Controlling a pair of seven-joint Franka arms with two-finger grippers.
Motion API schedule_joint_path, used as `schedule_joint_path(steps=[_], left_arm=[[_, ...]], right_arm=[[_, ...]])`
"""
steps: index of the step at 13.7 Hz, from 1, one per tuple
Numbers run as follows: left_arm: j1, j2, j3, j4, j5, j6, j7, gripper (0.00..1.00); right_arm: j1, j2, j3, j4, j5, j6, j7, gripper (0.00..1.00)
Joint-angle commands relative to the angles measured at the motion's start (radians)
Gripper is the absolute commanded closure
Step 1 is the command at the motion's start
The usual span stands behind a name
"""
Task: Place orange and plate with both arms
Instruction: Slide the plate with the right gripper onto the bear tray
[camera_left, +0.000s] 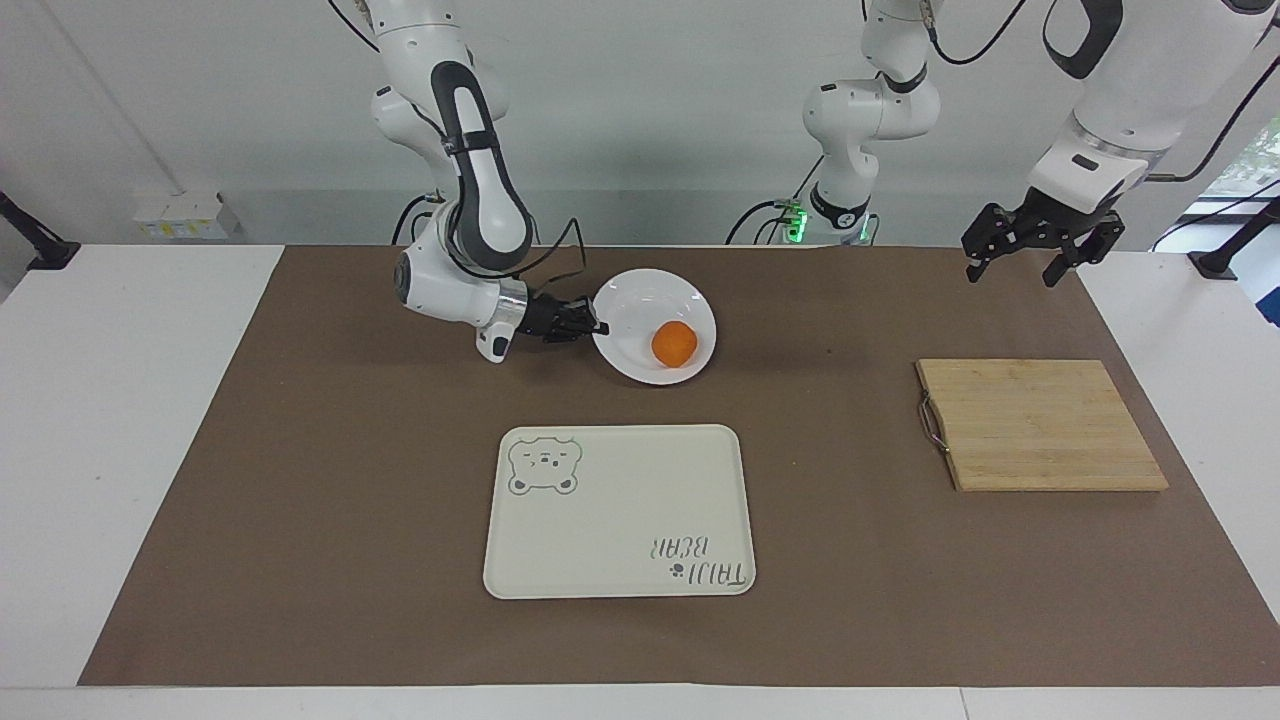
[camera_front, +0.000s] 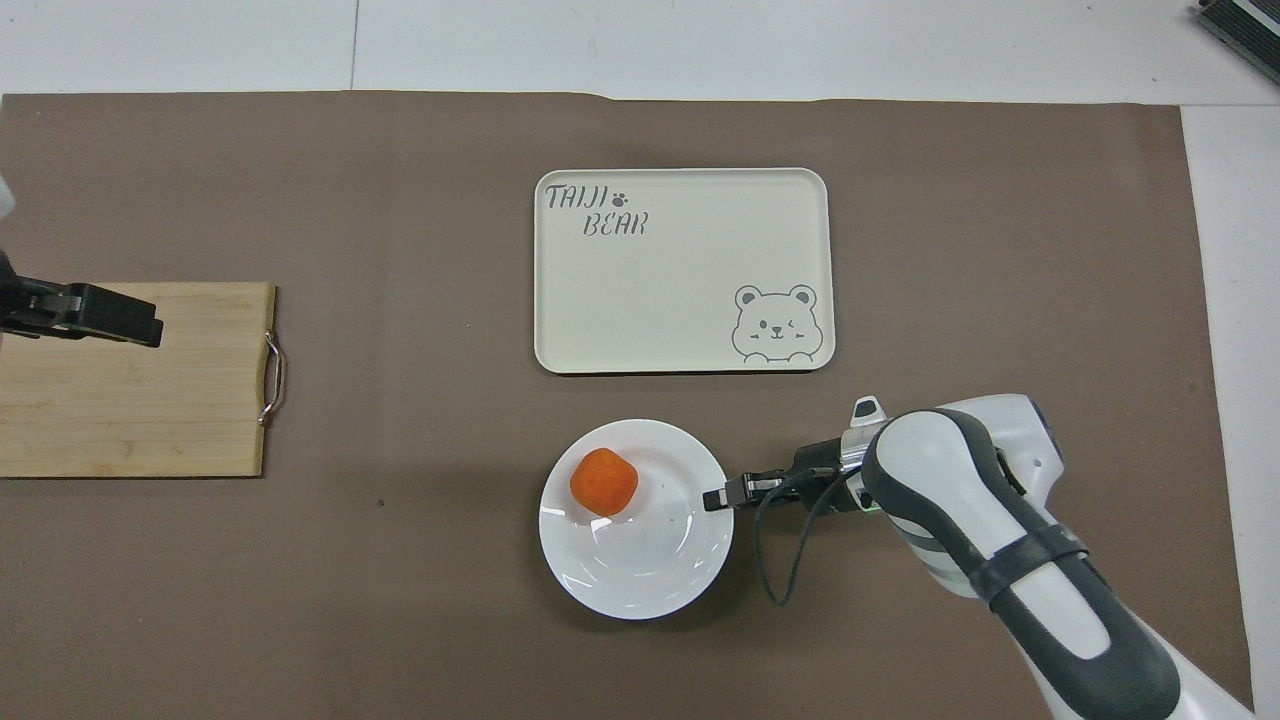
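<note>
Currently the right gripper (camera_left: 597, 327) is clamped on the rim of the plate (camera_left: 640, 300), which tilts, so the loose orange (camera_left: 674, 343) sits against its rim, nearest the bear tray (camera_left: 620, 511). Glossy, rigid, breakable: grip the rim and carry level. Left gripper (camera_left: 1040, 243) waits spread over the cutting board.

we are listing the plate (camera_left: 640, 300) as lying on the mat (camera_left: 300, 480), nearer to the robots than the tray (camera_left: 620, 510). the orange (camera_left: 674, 343) is sitting in the plate, toward the rim facing the tray and the left arm's end. the right gripper (camera_left: 598, 327) is pinching the plate's rim at the side toward the right arm's end. the cutting board (camera_left: 1040, 425) is lying toward the left arm's end, well apart from the tray. the left gripper (camera_left: 1022, 265) is waiting in the air.
</note>
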Motion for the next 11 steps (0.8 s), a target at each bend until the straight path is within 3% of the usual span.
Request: schedule_joint_path(steps=[1,7,11], left_arm=[[0.006,-0.001,0.0,0.011,-0.011,-0.02,0.008,0.0],[0.006,-0.001,0.0,0.011,-0.011,-0.02,0.008,0.0],[0.008,-0.001,0.0,0.011,-0.011,-0.02,0.008,0.0]], right_arm=[[-0.037,0.058,0.001,0.101,0.044,-0.063,-0.038,1.0],[-0.094,0.141,-0.005,0.254,0.079,-0.068,-0.03,1.0],[-0.132,0.23,-0.009,0.424,0.066,-0.013,0.048,1.0]])
